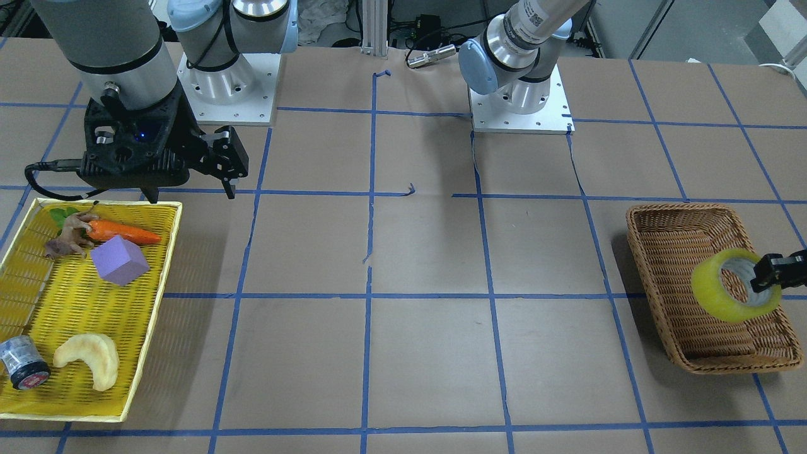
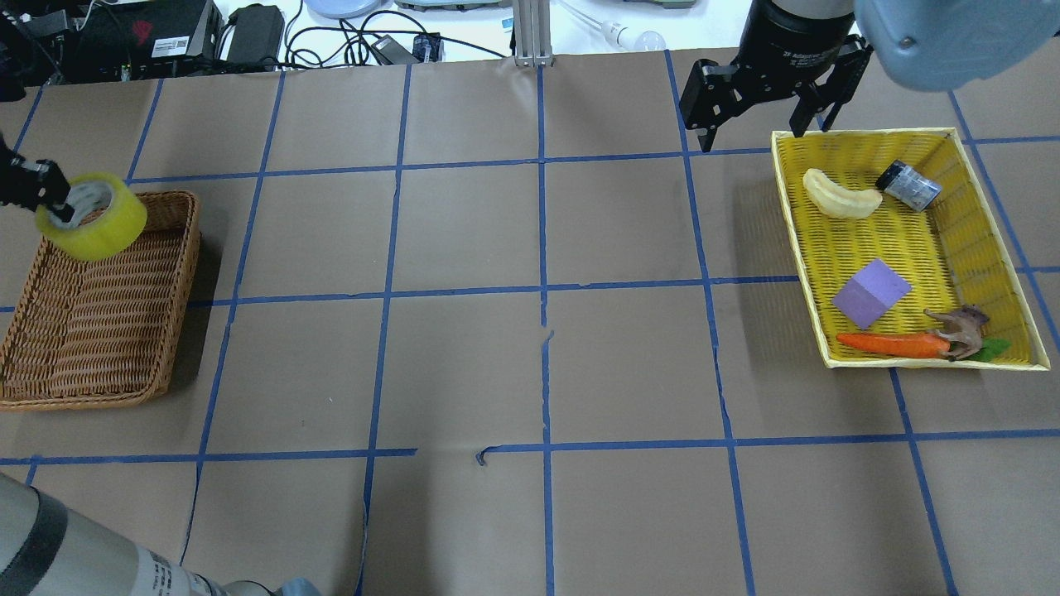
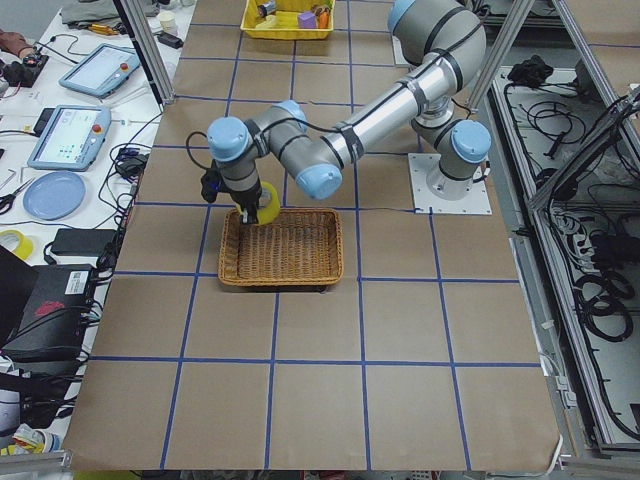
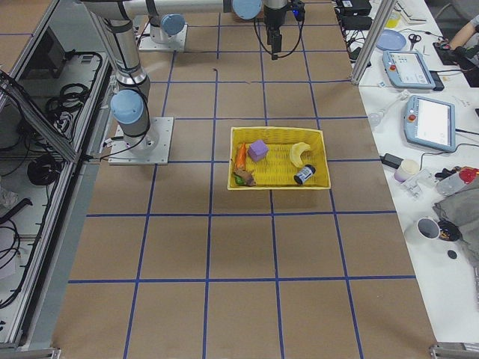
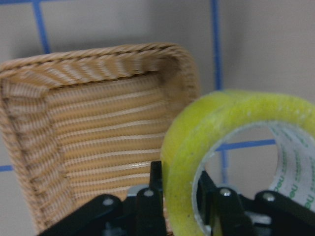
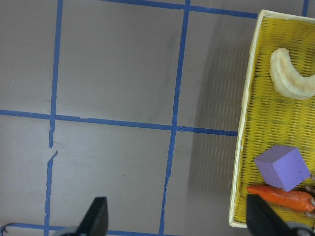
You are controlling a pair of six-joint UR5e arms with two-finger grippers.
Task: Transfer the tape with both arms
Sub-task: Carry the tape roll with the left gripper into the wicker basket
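Where the front-facing camera looks down, brown paper ruled with blue lines covers the table [image 1: 416,252], and cables and gear sit behind the two arm bases. One tape roll [image 1: 719,296] hangs in the left pincer [image 1: 766,277], which is clamped on the roll's wall. One wicker basket [image 1: 656,217] lies beneath them. The right pincer [image 1: 189,191] stands with its fingers spread, just behind the rim of one yellow tray [image 1: 171,252]. The tray holds five things: a carrot [image 1: 123,233], a purple block [image 1: 118,260], a toy animal [image 1: 68,236], a pale crescent [image 1: 88,359] and a small dark cylinder [image 1: 22,362]. Several squares of paper lie between the two pincers.

From overhead, the roll sits at the left pincer's tip above the basket's far corner, close to the picture's left edge.

The left side view shows benches with tablets just outward of that pincer, past frame posts.

The right side view puts the tray nearer the camera than the right pincer, well apart from it.

At the left wrist, one finger sits inside the core and one outside it, with the basket floor below.

At the right wrist, the fingers stand wide apart over gridded paper, with the tray's edge beside one of them
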